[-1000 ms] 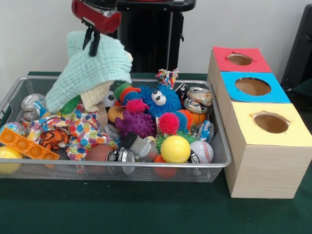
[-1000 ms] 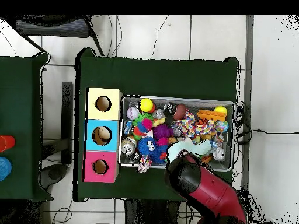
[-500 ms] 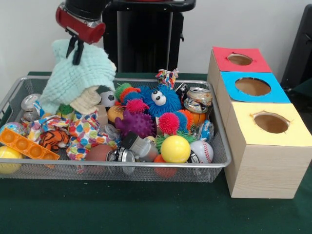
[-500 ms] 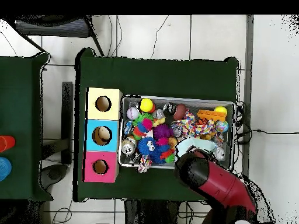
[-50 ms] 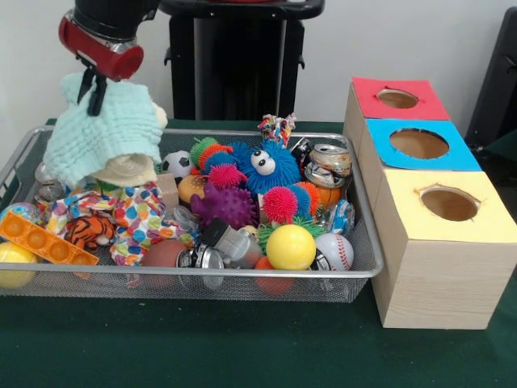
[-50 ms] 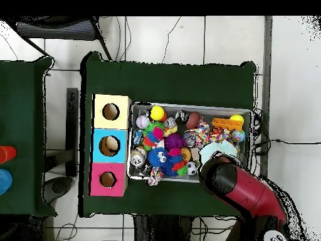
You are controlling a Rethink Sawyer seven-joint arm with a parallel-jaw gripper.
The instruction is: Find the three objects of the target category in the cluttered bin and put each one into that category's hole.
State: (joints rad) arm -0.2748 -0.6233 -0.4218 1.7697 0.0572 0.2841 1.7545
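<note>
Front view: gripper (image 5: 94,90) hangs over the left end of the wire bin (image 5: 242,276), fingers pinched together on the top of a mint-green cloth (image 5: 105,133). Cloth hangs lifted, draping down over a cream cloth (image 5: 123,170) just beneath it; whether its lower edge touches the clutter is unclear. Below those, a multicolour patterned cloth (image 5: 137,218) lies in the bin's left half, next to a tiger-striped toy (image 5: 89,230) and an orange tray with round dimples (image 5: 44,240) at the front left. A yellow ball (image 5: 14,267) sits in the front left corner. Middle of bin: blue fuzzy toy with googly eyes (image 5: 258,166), purple spiky ball (image 5: 226,206), pink spiky ball (image 5: 280,204), small soccer ball (image 5: 174,164). Front: a second yellow ball (image 5: 291,246), baseball (image 5: 334,250) just beside it, silver can (image 5: 234,242). A crushed can (image 5: 327,166) lies at the back right corner. Right of the bin stands a wooden box row with three holes: red top (image 5: 397,98) farthest, blue top (image 5: 418,144) in the middle, yellow top (image 5: 449,204) nearest.

Overhead view: red arm (image 6: 241,191) comes in from the bottom right and covers the gripper; only a patch of the mint-green cloth (image 6: 219,149) shows at the arm's tip, over the bin's right part. Box row sits left of the bin, touching or just beside it.
</note>
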